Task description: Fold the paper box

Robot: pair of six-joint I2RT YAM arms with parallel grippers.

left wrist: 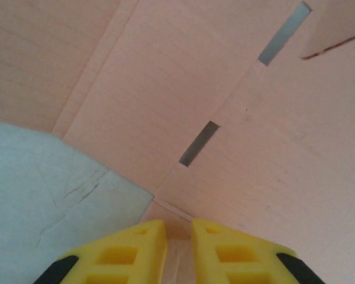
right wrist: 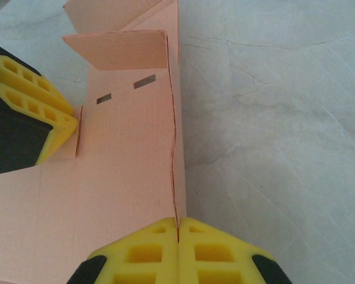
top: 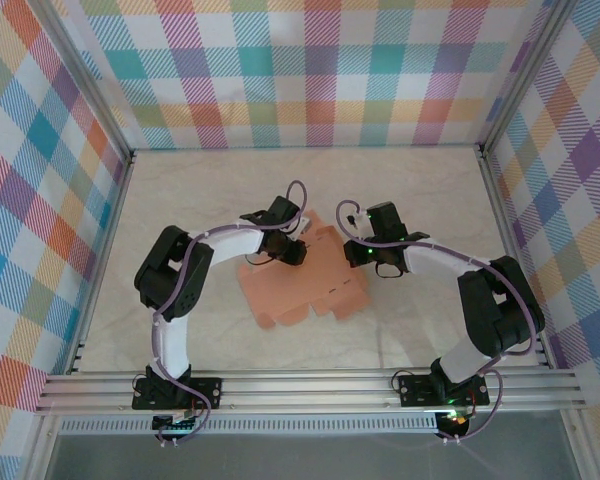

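Paper box [right wrist: 124,177]: thin salmon card, matt, with a faint woven grain; cut edges clean, creases sharp.
Worktop [right wrist: 272,118]: pale marble-look surface with fine grey veins, smooth, low sheen.
Right pincer [right wrist: 178,223] and left pincer [left wrist: 178,225]: fingers of yellow moulded plastic, matt, with recessed pockets.
Front rails [top: 310,388]: bare silver metal, ribbed.
Walls [top: 310,70]: checked print, matt; cloth or paper, cannot tell.

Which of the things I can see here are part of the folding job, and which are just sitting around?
Part of the job:
- paper box, still a mostly flat salmon-orange sheet
- left gripper, slightly open at a small tab of it
- right gripper, closed on a raised edge of it

Just there:
- table
- checked walls
- metal rail at the near edge
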